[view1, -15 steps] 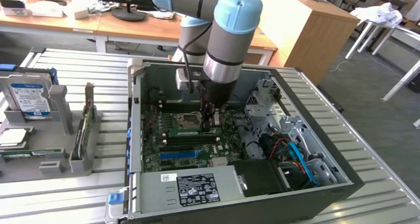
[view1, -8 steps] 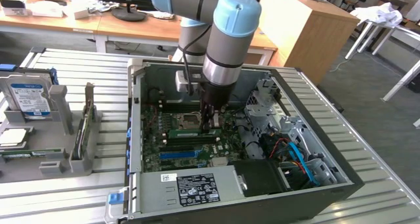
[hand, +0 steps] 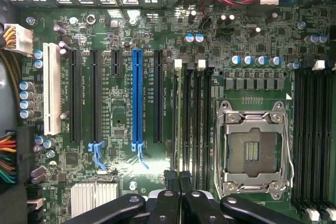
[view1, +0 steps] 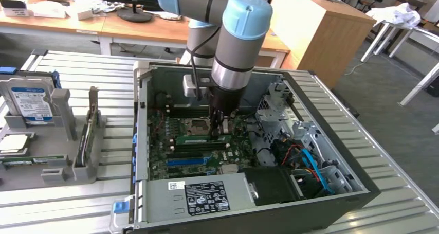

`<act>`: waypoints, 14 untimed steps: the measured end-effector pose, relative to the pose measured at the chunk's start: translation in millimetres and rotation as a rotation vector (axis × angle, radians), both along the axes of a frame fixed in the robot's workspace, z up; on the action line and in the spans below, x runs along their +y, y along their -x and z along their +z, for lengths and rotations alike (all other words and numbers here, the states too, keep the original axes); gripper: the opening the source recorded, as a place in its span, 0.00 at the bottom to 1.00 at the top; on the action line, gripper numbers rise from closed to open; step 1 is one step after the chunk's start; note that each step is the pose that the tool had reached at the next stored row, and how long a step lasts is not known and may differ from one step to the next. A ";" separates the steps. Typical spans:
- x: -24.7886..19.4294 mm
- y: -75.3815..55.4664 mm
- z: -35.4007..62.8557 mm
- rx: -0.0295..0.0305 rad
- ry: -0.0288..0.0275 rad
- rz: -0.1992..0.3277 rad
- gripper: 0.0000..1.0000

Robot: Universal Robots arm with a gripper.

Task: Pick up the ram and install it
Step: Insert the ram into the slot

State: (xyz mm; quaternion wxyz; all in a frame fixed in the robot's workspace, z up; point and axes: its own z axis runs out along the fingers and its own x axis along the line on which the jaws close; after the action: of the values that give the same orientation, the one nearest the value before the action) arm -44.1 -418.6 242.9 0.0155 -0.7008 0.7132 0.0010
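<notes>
Inside an open computer case (view1: 140, 157), on the motherboard (hand: 121, 119): the ram (view1: 195, 139), a thin green stick, upright on its long edge in a memory slot just beside the processor socket (hand: 253, 150). Long axis across the board, from the exterior view's left to its right, parallel to the blue slot (hand: 137, 98). Gripper (view1: 219, 130) down over the stick's right-hand end in that view, fingers pressed together, pinching its top edge.

We get in from above through the open case (view1: 141, 122); it's tight round the gripper (hand: 180, 174) clamped on the ram (hand: 180, 119): empty memory slots (hand: 202, 119) and CPU socket (hand: 254, 150) one side, black expansion slot (hand: 158, 98) the other; drive cage (view1: 285, 108) and power supply (view1: 163, 203) block two sides
</notes>
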 end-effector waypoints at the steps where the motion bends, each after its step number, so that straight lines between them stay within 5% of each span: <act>1: 0.0 0.0 -0.3 0.0000 -0.0001 0.000 0.12; 14: 1.7 0.1 -5.9 -0.0001 -0.0002 0.000 0.12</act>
State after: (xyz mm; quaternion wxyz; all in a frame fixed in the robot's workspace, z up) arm -44.2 -416.9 237.0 0.0156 -0.7007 0.7133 0.0011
